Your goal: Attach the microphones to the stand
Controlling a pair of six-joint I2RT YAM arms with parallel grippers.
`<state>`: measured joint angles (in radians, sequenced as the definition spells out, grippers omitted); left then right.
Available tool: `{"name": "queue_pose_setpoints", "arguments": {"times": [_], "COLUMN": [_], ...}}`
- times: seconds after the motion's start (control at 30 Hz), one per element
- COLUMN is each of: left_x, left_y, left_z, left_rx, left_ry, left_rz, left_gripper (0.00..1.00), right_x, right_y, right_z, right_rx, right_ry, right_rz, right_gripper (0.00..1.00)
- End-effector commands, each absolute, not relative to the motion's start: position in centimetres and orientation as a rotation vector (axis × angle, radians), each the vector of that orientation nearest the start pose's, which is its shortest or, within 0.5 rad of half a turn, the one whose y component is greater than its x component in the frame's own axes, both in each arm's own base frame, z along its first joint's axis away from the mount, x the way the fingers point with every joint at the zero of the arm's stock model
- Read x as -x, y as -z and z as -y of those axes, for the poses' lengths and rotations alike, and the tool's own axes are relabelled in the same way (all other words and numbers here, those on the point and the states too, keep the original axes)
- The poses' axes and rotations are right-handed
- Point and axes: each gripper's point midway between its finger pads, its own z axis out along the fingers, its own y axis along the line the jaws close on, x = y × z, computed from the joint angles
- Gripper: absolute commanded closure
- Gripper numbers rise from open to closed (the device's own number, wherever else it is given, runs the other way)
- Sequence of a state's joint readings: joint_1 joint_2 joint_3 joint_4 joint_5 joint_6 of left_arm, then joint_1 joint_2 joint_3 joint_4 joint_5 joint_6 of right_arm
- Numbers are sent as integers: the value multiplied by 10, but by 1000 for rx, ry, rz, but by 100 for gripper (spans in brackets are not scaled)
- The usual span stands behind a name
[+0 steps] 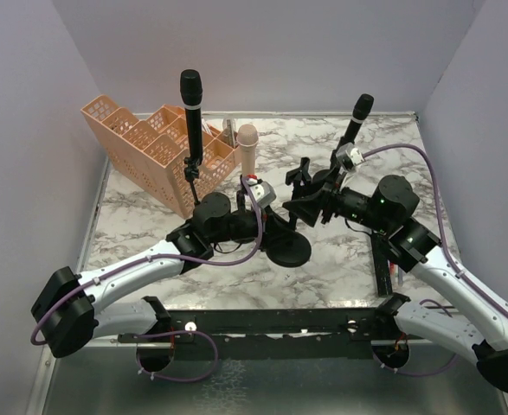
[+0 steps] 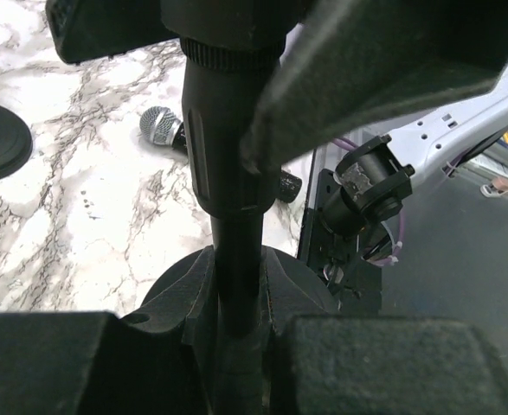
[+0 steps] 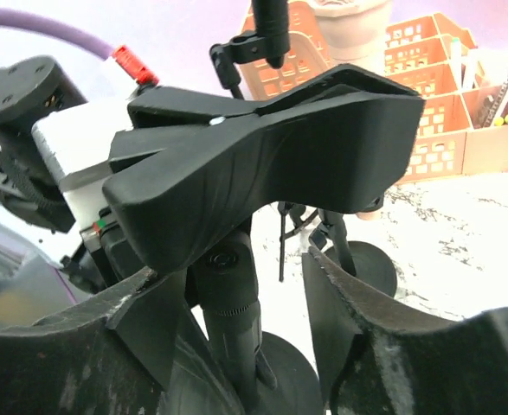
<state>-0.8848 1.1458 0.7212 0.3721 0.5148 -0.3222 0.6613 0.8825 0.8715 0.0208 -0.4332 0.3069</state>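
Note:
A black mic stand with a round base [image 1: 290, 249] is at the table's middle. My left gripper [image 1: 266, 226] is shut on its pole [image 2: 236, 285] low down. My right gripper [image 1: 308, 197] is open, its jaws [image 3: 249, 311] on either side of the upper pole just under the stand's big black clip [image 3: 262, 173], which holds nothing. A silver-headed microphone [image 2: 163, 128] lies on the marble, hidden under the arms in the top view. A black microphone [image 1: 190, 102] sits upright in a second stand at the left. Another black microphone [image 1: 358, 115] leans at the back right, its lower end hidden.
An orange slotted organiser basket [image 1: 145, 143] stands at the back left, with a pinkish rounded object [image 1: 247, 141] upright beside it. The second stand's base [image 1: 210, 207] is on the table below my left arm. A black bracket [image 1: 382, 259] lies on the table at the right.

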Motion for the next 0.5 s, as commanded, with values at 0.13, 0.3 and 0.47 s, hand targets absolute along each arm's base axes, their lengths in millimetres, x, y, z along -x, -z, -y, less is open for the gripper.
{"name": "queue_pose_setpoints", "arguments": {"times": [0.13, 0.3, 0.47], "left_x": [-173, -168, -164], "left_y": [-267, -253, -237], "left_z": [356, 353, 352], "left_rx": [-832, -860, -882], "left_ry": [1300, 1305, 1306], "left_rz": [-1519, -1541, -1573], "left_gripper": [100, 100, 100], "right_x": [-222, -226, -242], "right_y": [-364, -387, -399], "right_z": [-264, -253, -243], "right_rx": [454, 352, 254], "right_ry": [-1112, -1109, -1042], "right_rz": [-1448, -1380, -1380], "right_gripper": [55, 66, 75]}}
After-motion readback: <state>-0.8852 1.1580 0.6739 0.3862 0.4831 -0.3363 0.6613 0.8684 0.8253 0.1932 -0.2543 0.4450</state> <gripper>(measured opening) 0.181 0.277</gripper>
